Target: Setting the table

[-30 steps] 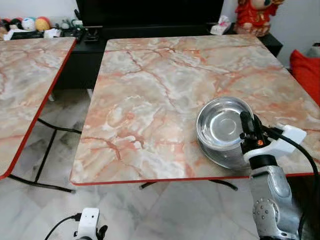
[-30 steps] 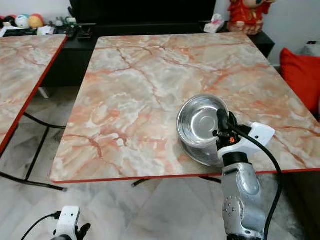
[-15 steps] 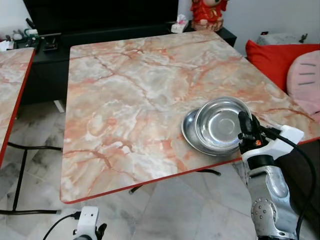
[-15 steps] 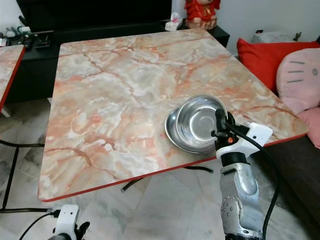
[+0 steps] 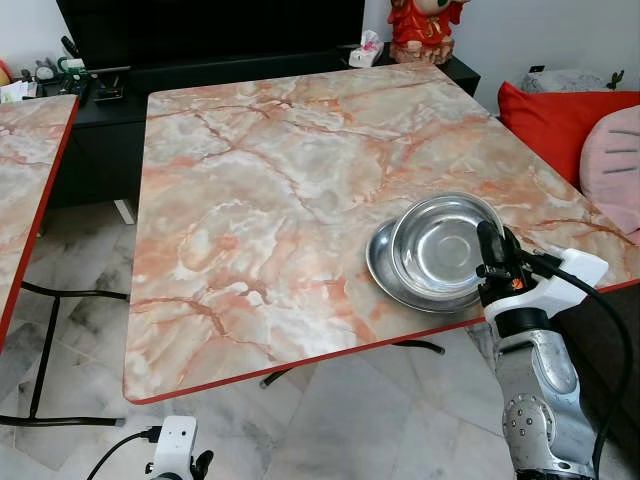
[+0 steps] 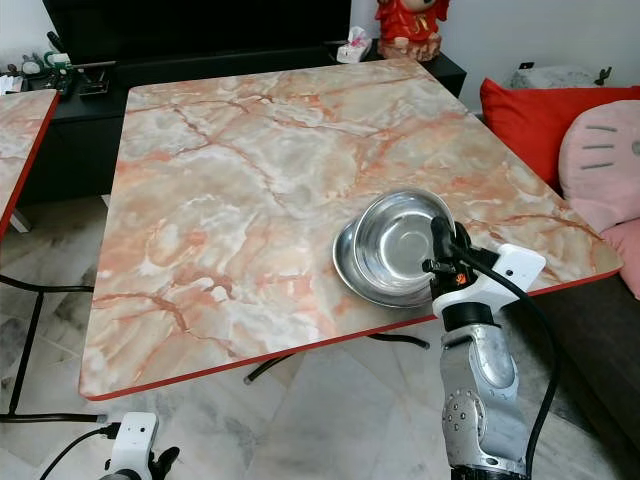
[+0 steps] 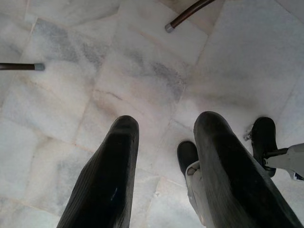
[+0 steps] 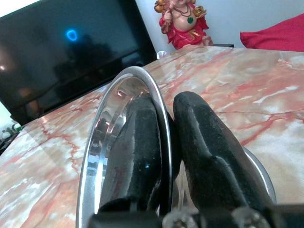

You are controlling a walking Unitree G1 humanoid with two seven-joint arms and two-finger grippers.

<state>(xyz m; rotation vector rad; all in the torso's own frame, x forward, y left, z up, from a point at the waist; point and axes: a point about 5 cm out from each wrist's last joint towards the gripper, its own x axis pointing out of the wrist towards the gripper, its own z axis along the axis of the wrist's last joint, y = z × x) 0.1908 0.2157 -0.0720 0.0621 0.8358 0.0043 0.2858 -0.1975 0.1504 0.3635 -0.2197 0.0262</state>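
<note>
A steel bowl (image 5: 445,245) sits tilted over a shallow steel plate (image 5: 383,268) near the front right corner of the marble table (image 5: 270,200). My right gripper (image 5: 491,252) is shut on the bowl's near rim (image 8: 159,123), one black finger (image 8: 137,147) inside it and the other outside. The plate's edge (image 8: 260,173) shows just behind the outer finger. Whether the bowl rests on the plate I cannot tell. My left gripper (image 7: 164,130) hangs open low over the tiled floor, with nothing between its fingers.
A second marble table (image 5: 25,190) stands to the left, its legs on the tiled floor (image 5: 70,330). Behind are a black TV stand (image 5: 200,70) and a red figurine (image 5: 425,25). Red (image 5: 560,120) and pink (image 5: 615,160) cushions lie on the right.
The whole picture has swung right, so the camera turned; the cushions came into view. My right gripper still holds the bowl's rim, and the plate now shows mostly at its left.
</note>
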